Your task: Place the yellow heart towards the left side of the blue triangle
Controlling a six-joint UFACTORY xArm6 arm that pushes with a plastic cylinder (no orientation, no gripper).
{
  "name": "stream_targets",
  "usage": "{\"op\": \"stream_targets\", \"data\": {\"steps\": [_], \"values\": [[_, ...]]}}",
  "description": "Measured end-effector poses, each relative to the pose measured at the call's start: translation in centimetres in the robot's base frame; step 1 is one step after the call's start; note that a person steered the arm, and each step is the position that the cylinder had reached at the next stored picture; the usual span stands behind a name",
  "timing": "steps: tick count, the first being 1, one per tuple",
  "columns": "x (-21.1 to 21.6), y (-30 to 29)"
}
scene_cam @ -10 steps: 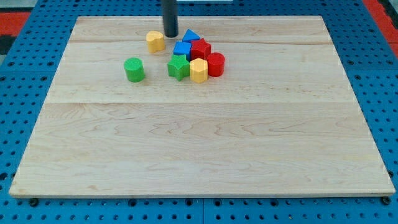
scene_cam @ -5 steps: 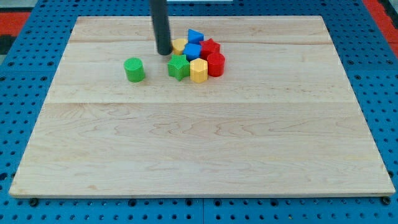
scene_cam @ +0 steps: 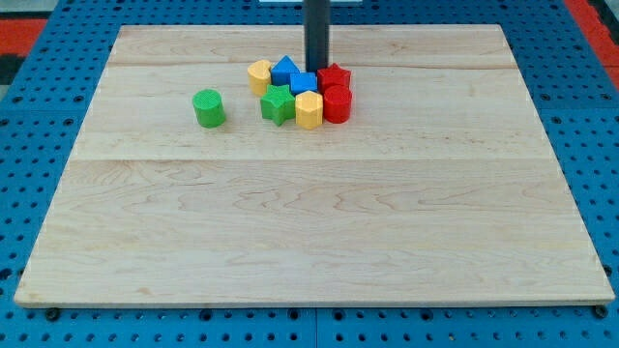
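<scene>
Rod end first: my tip point(scene_cam: 317, 69) stands at the top of the cluster, holding nothing, its end just behind the blue block point(scene_cam: 303, 83) and between the blue triangle point(scene_cam: 284, 69) and the red star-like block point(scene_cam: 334, 77) — whether it touches any of them I cannot tell. Eight blocks in all: two blue, two red, two yellow, two green. The yellow heart point(scene_cam: 259, 75) sits against the blue triangle's left side, at the cluster's upper left. Below lie the green star point(scene_cam: 278, 103), a second yellow block point(scene_cam: 309, 109) of unclear shape, and a red cylinder point(scene_cam: 338, 103), all packed together. The green cylinder point(scene_cam: 208, 107) stands apart toward the view's left on the wooden board point(scene_cam: 309, 222). The rod is cut off by the view's top.
</scene>
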State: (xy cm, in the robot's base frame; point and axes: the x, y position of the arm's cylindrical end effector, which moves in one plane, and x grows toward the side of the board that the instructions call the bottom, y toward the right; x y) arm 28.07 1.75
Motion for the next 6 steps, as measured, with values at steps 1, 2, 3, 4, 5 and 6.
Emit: {"op": "stream_targets", "data": {"steps": [1, 2, 3, 4, 5, 6], "values": [[-4.0, 3.4], [-3.4, -3.6], [-2.2, -4.4], [2.4, -4.4], [3.8, -4.7], [-0.1, -1.2]]}}
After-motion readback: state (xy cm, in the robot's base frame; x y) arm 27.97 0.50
